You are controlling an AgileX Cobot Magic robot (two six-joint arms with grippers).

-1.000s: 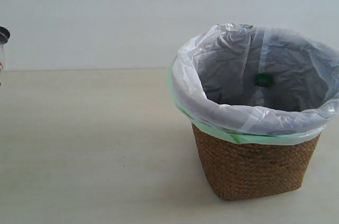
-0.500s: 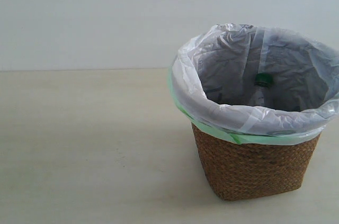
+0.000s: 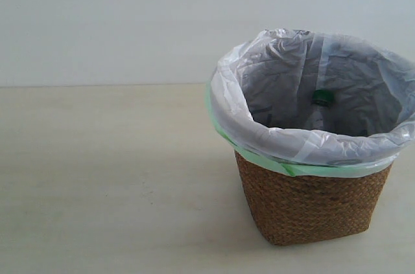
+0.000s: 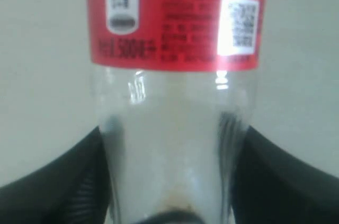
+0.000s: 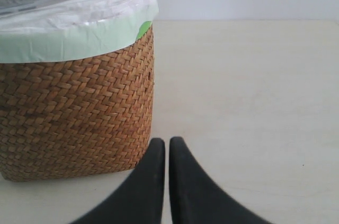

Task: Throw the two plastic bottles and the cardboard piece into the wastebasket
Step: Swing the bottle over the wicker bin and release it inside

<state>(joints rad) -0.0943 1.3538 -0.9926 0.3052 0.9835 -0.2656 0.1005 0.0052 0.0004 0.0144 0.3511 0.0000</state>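
Note:
The brown woven wastebasket (image 3: pixel 311 209) with its white bag stands at the right of the exterior view. Inside it, the green cap of one clear bottle (image 3: pixel 322 98) shows. The red-label bottle (image 4: pixel 175 33) fills the left wrist view, and my left gripper (image 4: pixel 172 181) is shut on its clear body, one black finger (image 4: pixel 63 181) on each side. My right gripper (image 5: pixel 167 147) is shut and holds nothing, well above the table, short of the wastebasket (image 5: pixel 74 118). The cardboard piece is out of view. Neither arm appears in the exterior view.
The pale tabletop (image 3: pixel 110 177) stretches left of the basket, with a plain white wall (image 3: pixel 130 21) behind it. More tabletop (image 5: pixel 249 91) lies beyond the right gripper.
One second ago a black bottle cap showed at the far left edge of the exterior view; it has gone out of the picture. The basket has not moved.

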